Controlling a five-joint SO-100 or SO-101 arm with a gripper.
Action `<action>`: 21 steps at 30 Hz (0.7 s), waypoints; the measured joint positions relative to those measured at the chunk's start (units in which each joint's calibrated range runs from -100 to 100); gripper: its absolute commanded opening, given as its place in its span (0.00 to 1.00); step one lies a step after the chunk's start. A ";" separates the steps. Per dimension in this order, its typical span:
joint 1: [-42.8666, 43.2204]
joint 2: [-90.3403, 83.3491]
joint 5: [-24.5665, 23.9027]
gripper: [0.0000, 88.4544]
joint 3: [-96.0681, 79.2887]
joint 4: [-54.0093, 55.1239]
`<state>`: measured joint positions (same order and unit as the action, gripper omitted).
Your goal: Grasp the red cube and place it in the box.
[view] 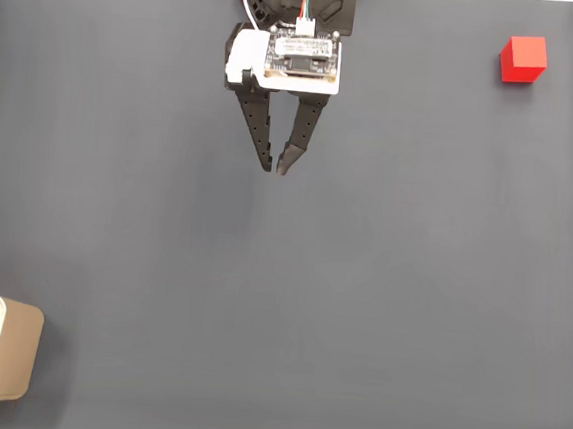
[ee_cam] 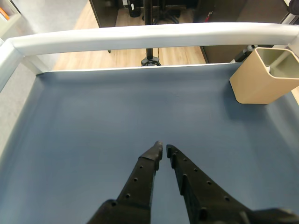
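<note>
The red cube (view: pixel 523 60) sits near the tabletop's (view: pixel 411 286) far right corner in the fixed view, well apart from the claw (view: pixel 275 167) and untouched. The claw reaches in from the middle of the top edge, its two black fingers pointing down the picture and narrowing until the tips almost meet; it is clenched on nothing, with only a thin gap left between the tips. Above the fingers sits a white mount carrying a small circuit board (view: pixel 302 53), with a bundle of wires running up to the black arm body at the top edge.

In the wrist view the claw (ee_cam: pixel 163 150) rises from the bottom edge, the fingers converging over bare dark blue-grey mat, tips just beside each other and nothing between them. This view shows the box (ee_cam: pixel 254 81) at the tabletop's right corner as a tan-sided open container with a pale inside, beside a white rail (ee_cam: pixel 140 37) along the far edge, with a wooden floor and dark furniture legs beyond.

The fixed view shows the box (view: pixel 13 361) from above, cut off at the tabletop's lower left corner, cream rim and tan side showing, well apart from both claw and cube.
</note>
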<state>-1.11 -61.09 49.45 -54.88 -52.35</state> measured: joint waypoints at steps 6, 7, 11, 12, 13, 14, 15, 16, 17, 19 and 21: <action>1.85 5.47 0.20 0.00 7.23 -5.01; 2.30 6.34 0.24 0.00 8.50 -5.65; 5.27 9.73 0.59 0.00 13.20 -8.75; 6.08 10.25 0.78 0.00 14.10 -9.23; 7.05 10.68 1.03 0.00 14.65 -9.55; 8.16 11.20 1.27 0.00 15.19 -9.71; 9.27 11.64 1.56 0.00 15.73 -10.10; 10.61 12.07 1.81 0.00 16.18 -10.18; 11.94 12.42 2.05 0.00 16.55 -10.18; 14.76 12.94 2.44 0.00 17.45 -10.66; 17.88 13.63 2.54 0.00 18.90 -11.38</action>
<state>16.77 -47.46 51.99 -35.99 -63.72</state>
